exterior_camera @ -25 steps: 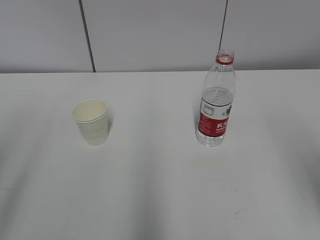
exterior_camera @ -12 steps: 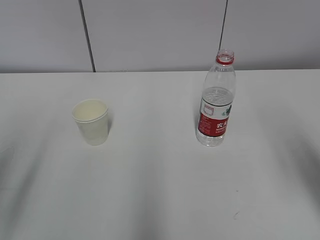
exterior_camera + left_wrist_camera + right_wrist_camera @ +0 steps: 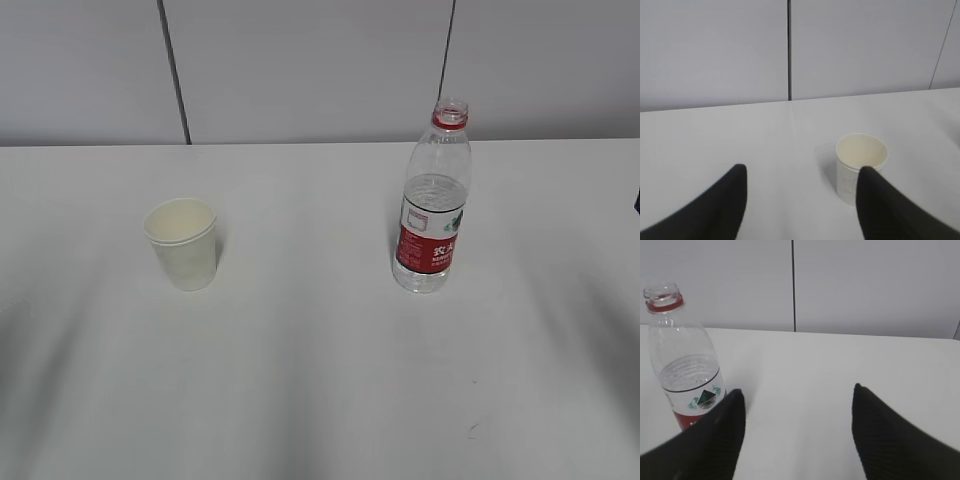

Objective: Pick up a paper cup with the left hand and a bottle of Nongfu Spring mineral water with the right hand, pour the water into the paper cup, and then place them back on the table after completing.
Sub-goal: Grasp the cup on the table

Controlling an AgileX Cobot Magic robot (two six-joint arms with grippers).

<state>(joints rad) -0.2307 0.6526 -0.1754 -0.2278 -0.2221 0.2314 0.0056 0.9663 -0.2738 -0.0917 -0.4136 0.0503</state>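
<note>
A cream paper cup [image 3: 182, 245] stands upright and empty on the white table [image 3: 300, 380], left of centre. The uncapped Nongfu Spring bottle [image 3: 433, 215], with a red label and red neck ring, stands to its right, with clear water [image 3: 434, 195] partly filling it. In the left wrist view my left gripper [image 3: 802, 169] is open with nothing in it; the cup [image 3: 860, 160] stands ahead, just beyond its right finger. My right gripper [image 3: 797, 389] is open and holds nothing. The bottle [image 3: 685, 375] stands ahead of it, beside its left finger. Neither gripper shows in the exterior view.
A pale grey panelled wall [image 3: 320, 70] runs along the table's far edge. A small dark sliver [image 3: 637, 203] shows at the right edge of the exterior view.
Cup and bottle have not moved. Soft shadows on the table's front have shifted, and a dark sliver has appeared at the right edge of the exterior view.
</note>
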